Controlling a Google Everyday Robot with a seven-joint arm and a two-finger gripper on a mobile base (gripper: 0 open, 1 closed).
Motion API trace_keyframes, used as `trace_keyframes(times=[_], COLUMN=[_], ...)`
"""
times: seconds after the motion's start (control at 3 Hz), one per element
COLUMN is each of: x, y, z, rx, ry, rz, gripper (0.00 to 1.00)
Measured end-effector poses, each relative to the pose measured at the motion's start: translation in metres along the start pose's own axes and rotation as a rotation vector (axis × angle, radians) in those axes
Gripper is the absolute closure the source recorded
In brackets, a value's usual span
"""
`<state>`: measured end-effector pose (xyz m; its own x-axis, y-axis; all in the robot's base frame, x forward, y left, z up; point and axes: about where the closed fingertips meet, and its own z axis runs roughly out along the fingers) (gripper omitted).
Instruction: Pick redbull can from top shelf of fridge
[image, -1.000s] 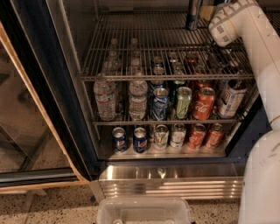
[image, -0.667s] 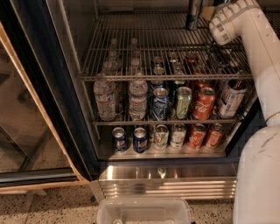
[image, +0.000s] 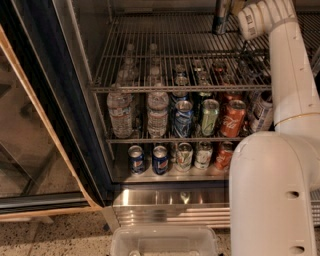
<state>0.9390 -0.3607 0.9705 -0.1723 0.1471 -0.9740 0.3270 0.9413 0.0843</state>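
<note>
Fridge (image: 75, 105) is open, with a dark frame, the glass door (image: 30, 150) swung left, a ribbed stainless base panel (image: 170, 205) below and speckled floor (image: 45, 240) in front. A clear plastic bin (image: 165, 241) sits at the bottom edge of the view. Top shelf (image: 160, 55) is a chrome wire rack, bare across most of its grid. The rack under it holds water bottles (image: 120, 114) on the left, then a Pepsi can (image: 182, 119), a green can (image: 209, 117) and a Coca-Cola can (image: 233, 119). The lowest row has more Pepsi cans (image: 136, 159) and mixed cans. The redbull can (image: 221, 17) stands upright at the back right of the top shelf; it is slim and dark blue-silver, its top cut off by the view's edge. Gripper (image: 234, 6) is at the upper edge just right of the can, on the white arm (image: 285, 100) reaching in from the right. Can't tell how wide it's open or whether it has hold of the can.
</note>
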Motion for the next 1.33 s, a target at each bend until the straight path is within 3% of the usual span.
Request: trace_keyframes(times=[0.33, 1.33], x=[0.0001, 0.0009], y=[0.0027, 0.0019], z=[0.0033, 0.0058], rx=[-0.001, 0.003], ry=[0.0, 0.0], rz=[-0.001, -0.004], gripper=[0.27, 0.91])
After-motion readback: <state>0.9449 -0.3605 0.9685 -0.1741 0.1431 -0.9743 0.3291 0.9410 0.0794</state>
